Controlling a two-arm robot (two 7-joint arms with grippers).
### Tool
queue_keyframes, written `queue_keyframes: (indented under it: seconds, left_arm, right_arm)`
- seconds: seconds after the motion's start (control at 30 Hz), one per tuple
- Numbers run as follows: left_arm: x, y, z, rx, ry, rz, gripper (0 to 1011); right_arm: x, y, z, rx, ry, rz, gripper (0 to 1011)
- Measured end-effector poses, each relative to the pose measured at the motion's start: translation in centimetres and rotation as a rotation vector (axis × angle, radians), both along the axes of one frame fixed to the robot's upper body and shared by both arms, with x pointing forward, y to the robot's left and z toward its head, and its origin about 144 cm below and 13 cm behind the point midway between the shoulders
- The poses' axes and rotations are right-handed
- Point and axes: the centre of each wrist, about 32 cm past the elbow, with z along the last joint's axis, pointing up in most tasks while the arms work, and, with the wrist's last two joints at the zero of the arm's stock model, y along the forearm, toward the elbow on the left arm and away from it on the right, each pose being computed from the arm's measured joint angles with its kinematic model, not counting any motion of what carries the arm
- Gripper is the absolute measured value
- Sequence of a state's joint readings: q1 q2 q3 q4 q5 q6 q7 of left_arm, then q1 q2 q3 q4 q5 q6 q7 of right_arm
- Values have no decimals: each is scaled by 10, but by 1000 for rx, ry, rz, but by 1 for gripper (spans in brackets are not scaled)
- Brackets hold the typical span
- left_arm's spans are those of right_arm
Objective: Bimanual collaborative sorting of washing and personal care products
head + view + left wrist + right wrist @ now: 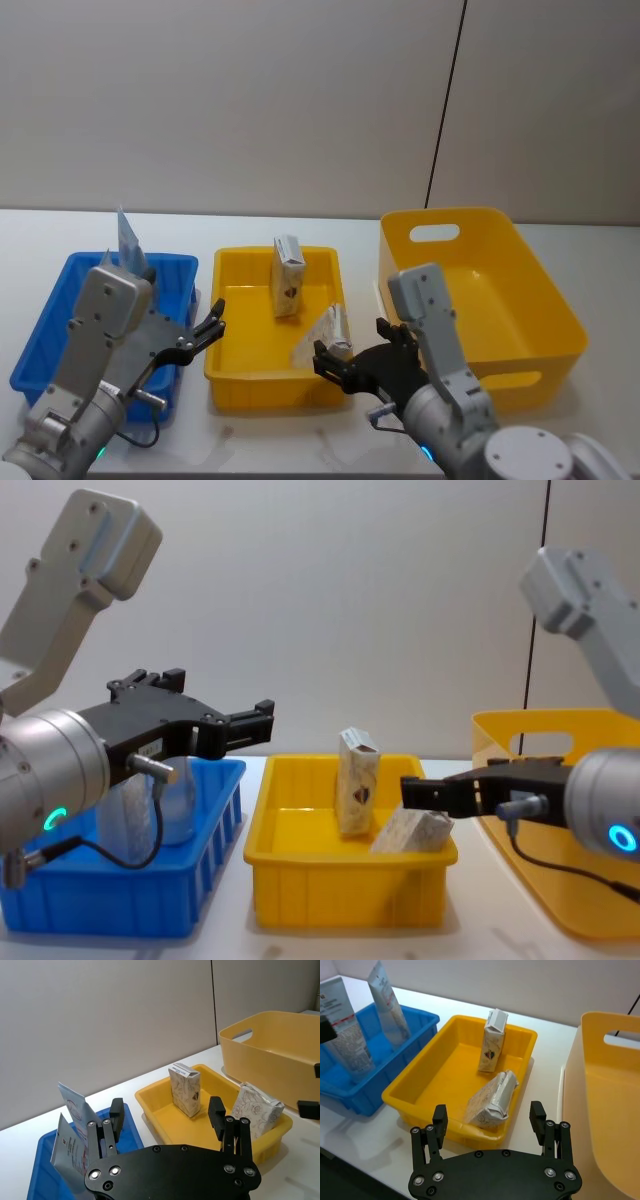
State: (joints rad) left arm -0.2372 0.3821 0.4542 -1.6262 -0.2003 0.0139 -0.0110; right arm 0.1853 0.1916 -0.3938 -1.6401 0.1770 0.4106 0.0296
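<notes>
I am holding my right gripper (345, 360) released and empty at the near right corner of the shallow yellow plastic tray (222, 300). It is facing the tilted cream-beige carton (325, 335) leaning on the tray's near wall. My left gripper (208, 328) is hovering, also released, just left of the tray. Deeper in the tray a second cream carton (288, 275) is standing upright. In the blue plastic crate (50, 320) left of the tray, pale-blue and white tubes (128, 240) are leaning upright, so I judge each kind is being grouped apart.
</notes>
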Motion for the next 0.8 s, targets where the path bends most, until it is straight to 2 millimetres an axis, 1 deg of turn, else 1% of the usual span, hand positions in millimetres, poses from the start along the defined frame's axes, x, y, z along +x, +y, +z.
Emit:
queue_keyframes:
  seconds: [0.37,0.8]
  left_arm:
    - [0,0,0,0,0,0,1001]
    - [0,0,0,0,0,0,1001]
  right_arm:
    - [24,20,0,-11,88,-49,1004]
    - [43,32,-4,-7,142,-81,1004]
